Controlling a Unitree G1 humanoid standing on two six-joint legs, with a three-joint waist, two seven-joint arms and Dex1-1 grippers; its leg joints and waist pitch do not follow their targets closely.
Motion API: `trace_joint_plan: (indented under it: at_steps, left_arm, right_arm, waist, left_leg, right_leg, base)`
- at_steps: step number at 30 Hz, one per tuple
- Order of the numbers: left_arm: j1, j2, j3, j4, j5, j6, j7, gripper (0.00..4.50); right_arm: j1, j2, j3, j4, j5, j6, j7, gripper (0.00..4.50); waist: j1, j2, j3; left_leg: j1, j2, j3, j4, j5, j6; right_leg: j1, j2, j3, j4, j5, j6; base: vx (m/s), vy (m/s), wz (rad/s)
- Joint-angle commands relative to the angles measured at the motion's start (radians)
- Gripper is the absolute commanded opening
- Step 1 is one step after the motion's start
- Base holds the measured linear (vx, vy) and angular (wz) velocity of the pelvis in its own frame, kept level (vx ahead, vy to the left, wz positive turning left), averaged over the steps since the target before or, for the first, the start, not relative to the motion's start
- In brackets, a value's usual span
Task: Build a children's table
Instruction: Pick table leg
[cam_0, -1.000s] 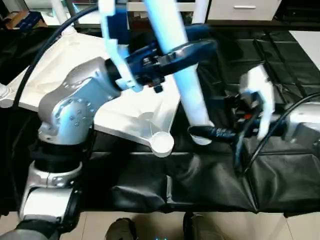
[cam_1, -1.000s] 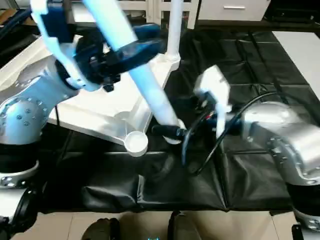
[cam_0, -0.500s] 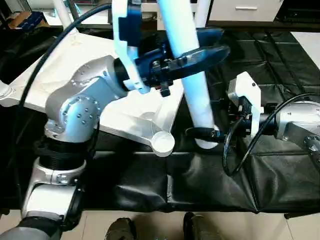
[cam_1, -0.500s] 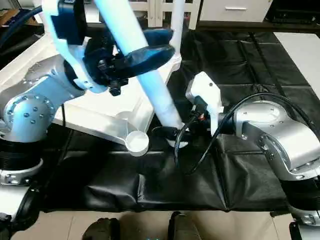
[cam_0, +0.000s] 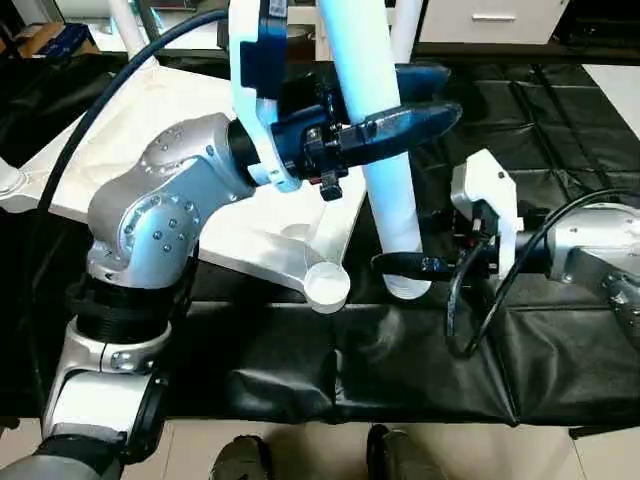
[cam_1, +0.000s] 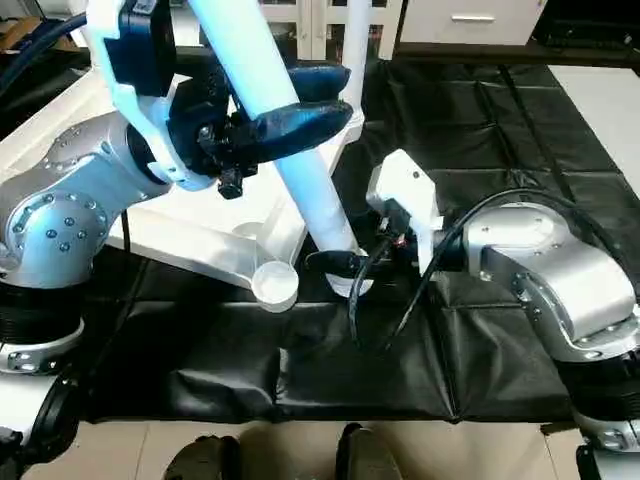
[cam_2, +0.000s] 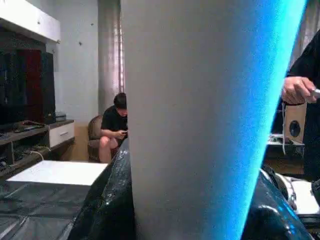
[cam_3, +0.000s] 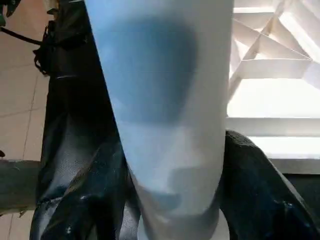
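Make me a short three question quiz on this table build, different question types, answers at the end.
1. True or false: the tube leg already sits in the near corner socket.
2. Which gripper holds the leg higher up: A left, B right?
3. Fill in: the leg's lower end rests on the black ____.

Key: 1 false, the socket is empty. 2 A, the left gripper; the right gripper is at the leg's foot. 3 cloth.
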Motion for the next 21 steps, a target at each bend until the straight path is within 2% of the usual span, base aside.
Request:
trace_joint_plan:
  at_steps: [1, 6, 8, 13, 21]
  left_arm:
    - [-0.002, -0.010, -0.007, -0.037, -0.021, 0.011, -0.010, 1.70]
    - [0.001, -0.013, -0.008, -0.042, -0.026, 0.019, -0.015, 1.70]
    - [0.005, -0.016, -0.007, -0.045, -0.029, 0.019, -0.016, 1.70]
    - [0.010, -0.016, -0.004, -0.043, -0.028, 0.018, -0.025, 1.70]
    - [0.018, -0.011, 0.008, -0.025, 0.005, 0.001, -0.009, 1.70]
  right_arm:
    - [-0.006, -0.002, 0.004, 0.008, -0.017, -0.018, 0.005, 2.59]
    - [-0.007, -0.003, 0.015, 0.011, -0.029, -0.024, 0.012, 2.59]
    - [-0.007, -0.002, 0.016, 0.012, -0.033, -0.025, 0.015, 2.32]
    - [-0.005, -0.001, 0.014, 0.013, -0.034, -0.026, 0.019, 2.02]
    - [0.011, 0.027, -0.015, 0.013, -0.026, -0.024, -0.003, 1.96]
  waist:
    - [0.002, -0.029, -0.112]
    - [0.001, -0.030, -0.110]
    - [0.001, -0.031, -0.110]
    - [0.000, -0.030, -0.109]
    - [-0.001, -0.028, -0.109]
  left_leg:
    - [0.006, -0.009, 0.014, -0.053, -0.062, 0.091]
    - [0.004, -0.011, 0.014, -0.053, -0.077, 0.085]
    - [0.004, -0.010, 0.014, -0.053, -0.078, 0.083]
    - [0.004, -0.011, 0.013, -0.052, -0.089, 0.079]
    - [0.004, -0.011, 0.013, -0.052, -0.090, 0.075]
  right_leg:
    - [0.090, -0.017, 0.021, -0.051, -0.180, -0.246]
    - [0.090, -0.018, 0.021, -0.054, -0.206, -0.236]
    - [0.090, -0.017, 0.022, -0.054, -0.213, -0.233]
    - [0.088, -0.017, 0.021, -0.056, -0.239, -0.224]
    - [0.087, -0.016, 0.021, -0.056, -0.236, -0.223]
  base:
    - [0.000, 0.000, 0.00]
    - [0.000, 0.000, 0.00]
    - [0.000, 0.000, 0.00]
    - [0.000, 0.000, 0.00]
    - [0.000, 0.000, 0.00]
